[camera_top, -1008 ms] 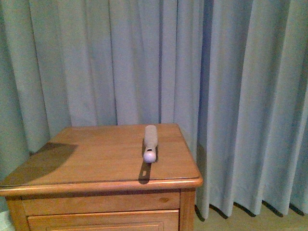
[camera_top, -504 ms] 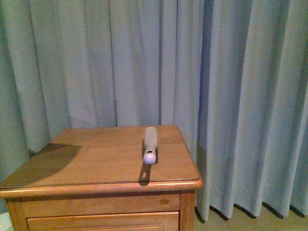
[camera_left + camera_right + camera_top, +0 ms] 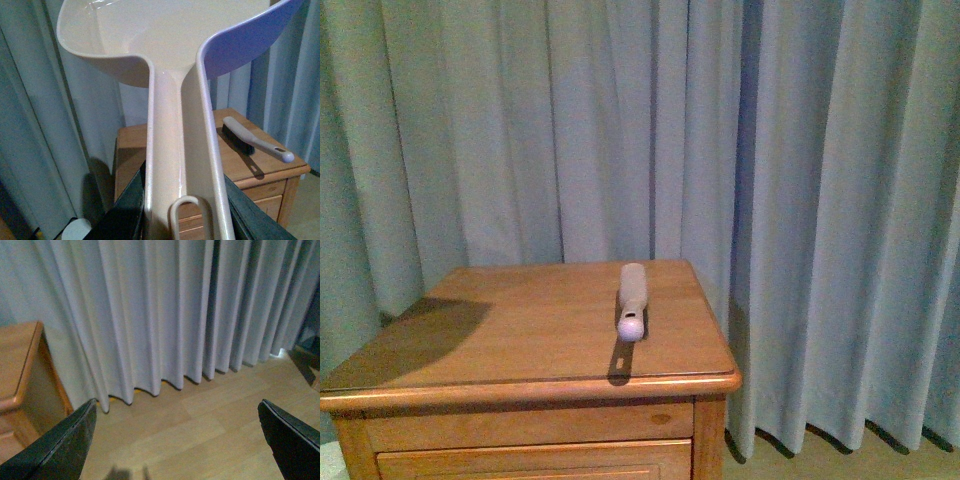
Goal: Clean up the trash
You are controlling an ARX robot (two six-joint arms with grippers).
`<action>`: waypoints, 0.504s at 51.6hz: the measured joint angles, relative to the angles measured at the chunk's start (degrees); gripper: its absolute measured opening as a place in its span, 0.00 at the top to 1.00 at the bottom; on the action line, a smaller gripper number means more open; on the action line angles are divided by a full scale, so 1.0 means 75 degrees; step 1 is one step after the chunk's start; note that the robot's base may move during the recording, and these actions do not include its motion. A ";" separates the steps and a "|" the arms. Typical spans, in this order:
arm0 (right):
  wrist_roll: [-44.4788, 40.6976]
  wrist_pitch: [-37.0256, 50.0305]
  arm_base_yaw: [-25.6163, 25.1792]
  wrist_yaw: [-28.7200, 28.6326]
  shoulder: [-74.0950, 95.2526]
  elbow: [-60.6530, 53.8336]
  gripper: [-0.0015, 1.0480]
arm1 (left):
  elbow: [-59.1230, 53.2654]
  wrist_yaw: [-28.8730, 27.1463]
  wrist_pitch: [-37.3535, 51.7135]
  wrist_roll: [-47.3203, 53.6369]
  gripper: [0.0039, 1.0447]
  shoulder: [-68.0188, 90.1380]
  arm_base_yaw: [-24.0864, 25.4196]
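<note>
**A:** What is the front camera showing?

**B:** A wooden nightstand [image 3: 520, 330] is filling the lower left of the frame. A pale blue-grey curtain [image 3: 770, 200] is hanging behind it and running across to the right edge. A strip of floor [image 3: 860, 462] is showing in the lower right corner.

**A:** Is anything lying on the nightstand?

**B:** A brush [image 3: 632, 298] is lying just right of the middle of the top, near the centre of the frame. Its rounded handle end is pointing toward the camera and throwing a shadow toward the front edge. A broad shadow is also darkening the left part of the top.

**A:** What is the left gripper doing?

**B:** The left gripper [image 3: 182, 175] is clamping the handle of a pinkish-beige dustpan [image 3: 170, 30], with its black fingers [image 3: 127, 205] pressing against both sides of the handle. The scoop is opening out away from the wrist. Beyond it the nightstand is showing again, with the brush's dark bristles resting on the wood.

**A:** And the right one?

**B:** The right gripper [image 3: 177, 407] is hanging with its fingers [image 3: 65, 445] spread wide apart, gripping nothing. It is looking down on wooden floor by the curtain's hem, with a corner of the nightstand just to one side.

**A:** Where is the trash?

**B:** I cannot tell, since no view is showing it.
</note>
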 joint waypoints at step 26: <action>0.2098 -0.2865 0.1125 -0.2206 0.8376 0.8786 0.07 | 0.0000 -0.0023 0.0000 0.0000 0.74 0.0003 -0.0003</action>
